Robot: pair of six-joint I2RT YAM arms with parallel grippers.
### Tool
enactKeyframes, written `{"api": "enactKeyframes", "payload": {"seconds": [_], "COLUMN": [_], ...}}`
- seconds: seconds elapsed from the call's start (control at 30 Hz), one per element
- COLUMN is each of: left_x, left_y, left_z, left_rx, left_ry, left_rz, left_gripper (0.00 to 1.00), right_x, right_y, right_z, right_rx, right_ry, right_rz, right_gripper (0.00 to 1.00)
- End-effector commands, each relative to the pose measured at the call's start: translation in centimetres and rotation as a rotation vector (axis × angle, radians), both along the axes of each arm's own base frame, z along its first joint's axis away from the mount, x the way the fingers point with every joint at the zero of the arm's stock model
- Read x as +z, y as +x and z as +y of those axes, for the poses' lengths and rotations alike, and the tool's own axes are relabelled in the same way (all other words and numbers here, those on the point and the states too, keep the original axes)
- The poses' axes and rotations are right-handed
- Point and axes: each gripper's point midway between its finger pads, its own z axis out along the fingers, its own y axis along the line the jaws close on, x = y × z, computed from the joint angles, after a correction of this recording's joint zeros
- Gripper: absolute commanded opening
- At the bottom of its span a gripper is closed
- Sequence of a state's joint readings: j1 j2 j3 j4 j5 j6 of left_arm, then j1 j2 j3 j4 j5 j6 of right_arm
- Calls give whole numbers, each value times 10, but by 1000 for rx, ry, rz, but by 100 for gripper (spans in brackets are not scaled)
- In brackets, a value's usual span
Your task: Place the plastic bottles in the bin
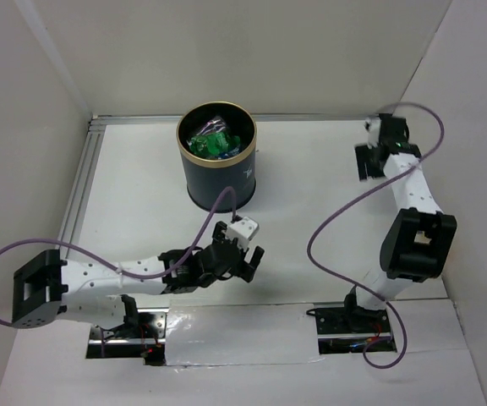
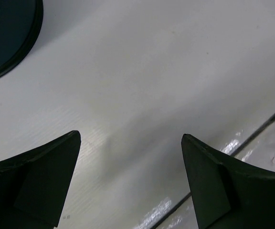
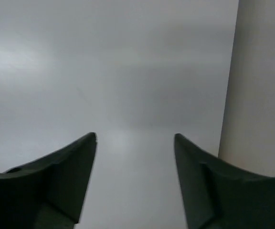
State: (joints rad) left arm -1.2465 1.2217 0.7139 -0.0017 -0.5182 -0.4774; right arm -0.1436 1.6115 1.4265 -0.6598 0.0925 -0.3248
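At the far centre of the table point(image 1: 311, 245) stands the bin point(image 1: 218, 156), upright, its gold rim facing up. Inside it lie the plastic bottles point(image 1: 216, 139): crushed green and clear pieces show from above; individual bottles cannot be counted.

1. Left gripper point(image 1: 252, 262): positioned just in front of the bin, apart from it. Jaws spread wide, nothing between them.
2. Right gripper point(image 1: 366, 161): positioned at the far right corner, well apart from the bin. Jaws parted, nothing grasped.

Surroundings: an aluminium rail point(image 1: 79, 186) runs along the left and far table edges. White walls point(image 1: 24, 127) enclose three sides. Purple cables point(image 1: 345, 211) loop over both of my arms. Silver tape point(image 1: 235, 334) covers the near edge between my bases. Between the left gripper and the bin the table surface is bare.

View differences: only the overhead view shows the bin contents. Left wrist view shows the bin's dark lower wall point(image 2: 8, 33) at upper left, and a dark seam point(image 2: 252, 143) at lower right. Right wrist view shows only blank white surface and a wall corner point(image 3: 235, 86); neither bin nor bottles appear.
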Motion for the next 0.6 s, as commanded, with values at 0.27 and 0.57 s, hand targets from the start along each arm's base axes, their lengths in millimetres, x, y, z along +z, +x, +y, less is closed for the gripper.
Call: {"api": "enactKeyframes", "payload": {"seconds": [0.27, 0.57], "left_x": [14, 13], "left_y": [39, 42], "left_z": [-37, -32], "left_rx": [-31, -27], "left_ry": [-87, -91], "left_rz": [111, 120], "left_gripper": [99, 99], "right_x": [-45, -86], "right_y": [-198, -240], "right_z": [-130, -156], "right_rx": [-405, -531], "right_ry": [-325, -281], "right_rz": [234, 308], "right_gripper": [98, 98]}}
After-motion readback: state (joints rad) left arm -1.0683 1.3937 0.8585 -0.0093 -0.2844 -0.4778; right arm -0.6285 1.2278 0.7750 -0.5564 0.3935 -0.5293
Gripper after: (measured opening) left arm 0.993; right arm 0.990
